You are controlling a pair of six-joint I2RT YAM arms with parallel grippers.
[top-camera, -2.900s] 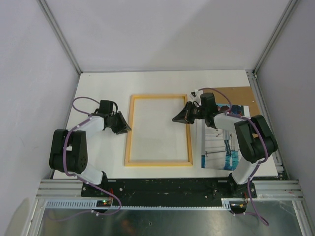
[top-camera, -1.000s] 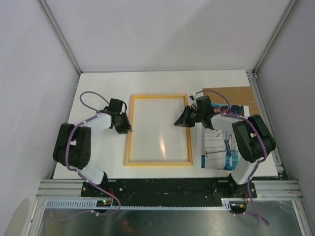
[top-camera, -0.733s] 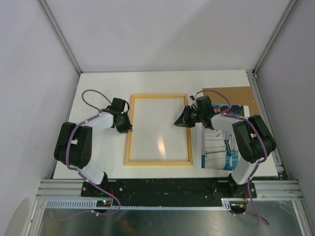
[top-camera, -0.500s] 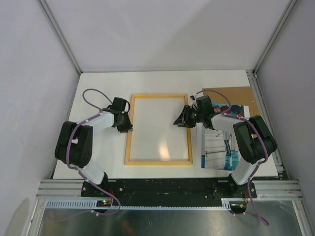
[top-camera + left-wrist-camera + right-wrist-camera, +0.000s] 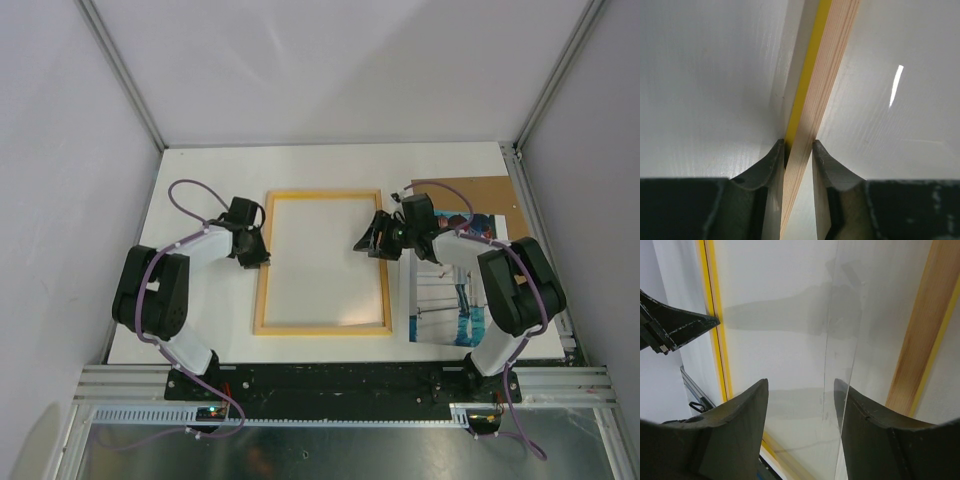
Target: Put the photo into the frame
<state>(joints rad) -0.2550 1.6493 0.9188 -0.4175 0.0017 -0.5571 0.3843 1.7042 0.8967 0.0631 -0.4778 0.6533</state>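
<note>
The frame (image 5: 260,300) lies in the middle of the table with its pale wood back up. My left gripper (image 5: 255,256) is shut on its left rail; the left wrist view shows the yellow-and-wood rail (image 5: 815,75) pinched between both fingers (image 5: 772,162). My right gripper (image 5: 372,238) hovers open over the inner side of the right rail (image 5: 920,340). The edge of a clear pane (image 5: 830,355) runs between its fingers, close to the right one and not gripped. The photo (image 5: 445,300) lies flat to the right of the frame, partly under my right arm.
A plain brown backing board (image 5: 485,195) lies at the back right, behind the photo. Metal posts stand along the table's left and right edges. The tip of my left gripper (image 5: 675,327) shows across the frame in the right wrist view.
My right gripper has opened and let go of the clear pane, and the glare on the pane has shifted down towards the frame's near rail. The left gripper keeps its hold on the frame.
</note>
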